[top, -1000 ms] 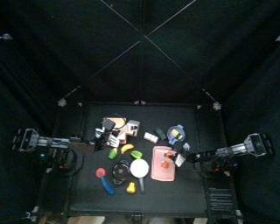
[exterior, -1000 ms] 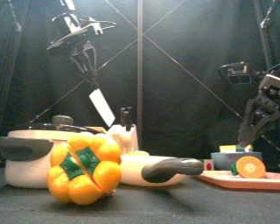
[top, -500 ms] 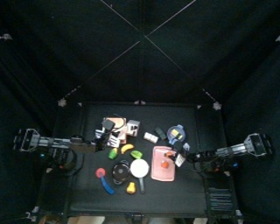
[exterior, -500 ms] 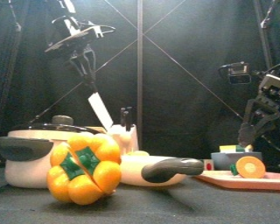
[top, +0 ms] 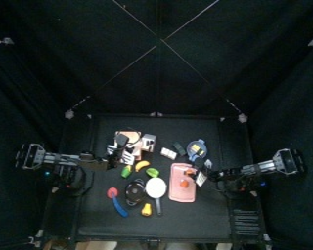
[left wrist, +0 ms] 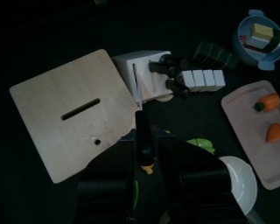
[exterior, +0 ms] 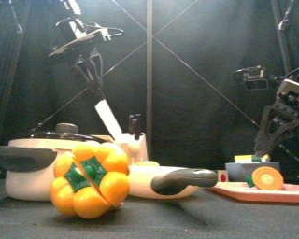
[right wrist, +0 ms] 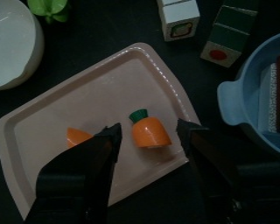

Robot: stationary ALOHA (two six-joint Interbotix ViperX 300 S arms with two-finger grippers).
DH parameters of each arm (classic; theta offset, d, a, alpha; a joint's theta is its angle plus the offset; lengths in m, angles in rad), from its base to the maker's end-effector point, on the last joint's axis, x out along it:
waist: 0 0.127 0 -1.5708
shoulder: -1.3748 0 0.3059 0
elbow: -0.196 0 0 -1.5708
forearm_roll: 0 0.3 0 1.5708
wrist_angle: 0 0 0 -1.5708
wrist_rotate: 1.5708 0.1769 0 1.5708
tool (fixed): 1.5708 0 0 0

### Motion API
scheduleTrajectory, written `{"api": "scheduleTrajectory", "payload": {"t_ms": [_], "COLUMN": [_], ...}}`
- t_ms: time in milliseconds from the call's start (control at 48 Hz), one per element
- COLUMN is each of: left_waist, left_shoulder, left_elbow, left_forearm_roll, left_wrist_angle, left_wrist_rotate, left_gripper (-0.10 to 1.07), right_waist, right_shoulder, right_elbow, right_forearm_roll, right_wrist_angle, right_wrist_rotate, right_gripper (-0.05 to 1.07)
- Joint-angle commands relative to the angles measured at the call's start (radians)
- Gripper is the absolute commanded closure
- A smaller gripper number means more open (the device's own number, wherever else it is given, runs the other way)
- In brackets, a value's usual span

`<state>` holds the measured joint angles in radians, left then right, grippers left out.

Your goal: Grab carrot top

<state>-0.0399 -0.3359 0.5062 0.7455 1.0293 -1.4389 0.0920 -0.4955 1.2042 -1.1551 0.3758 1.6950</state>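
Note:
The carrot top (right wrist: 147, 134), a short orange stub with a green cap, lies on the pink tray (right wrist: 60, 188) beside a second orange carrot piece (right wrist: 80, 136). My right gripper (right wrist: 152, 129) hangs above the carrot top, open, a jaw on either side and apart from it. In the top view that gripper (top: 214, 177) is at the tray's (top: 182, 191) right edge. The left wrist view shows the carrot top (left wrist: 268, 103) on the tray too. My left gripper (exterior: 87, 71) hangs high at the left, part open and holding a knife.
A wooden cutting board (left wrist: 74, 114), a white knife block (left wrist: 166, 75) and a blue bowl (left wrist: 266, 35) are on the table. A yellow pepper (exterior: 90, 179), a pot (exterior: 37, 157) and a white bowl (right wrist: 8, 48) stand near the tray.
The left arm has shifted slightly at the left side. The right gripper stays still over the tray.

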Motion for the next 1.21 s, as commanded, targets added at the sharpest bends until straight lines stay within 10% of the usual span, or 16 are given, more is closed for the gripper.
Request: {"api": "scheduleTrajectory", "payload": {"t_ms": [0,1188], "left_waist": [0.012,0.103], "left_shoulder": [-0.002,0.058], "left_elbow": [-0.011,0.002], "left_forearm_roll": [0.006,0.002], "left_wrist_angle": [-0.011,-0.095], "left_wrist_rotate": [-0.002,-0.002], "left_gripper": [0.41,0.41], "right_waist": [0.003,0.006], "right_shoulder": [-0.005,-0.005], "right_elbow": [-0.011,-0.006], "right_forearm_roll": [-0.003,-0.003], "right_wrist_angle": [-0.002,-0.002], "right_wrist_rotate": [0.000,0.002], "right_gripper": [0.15,0.15]}}
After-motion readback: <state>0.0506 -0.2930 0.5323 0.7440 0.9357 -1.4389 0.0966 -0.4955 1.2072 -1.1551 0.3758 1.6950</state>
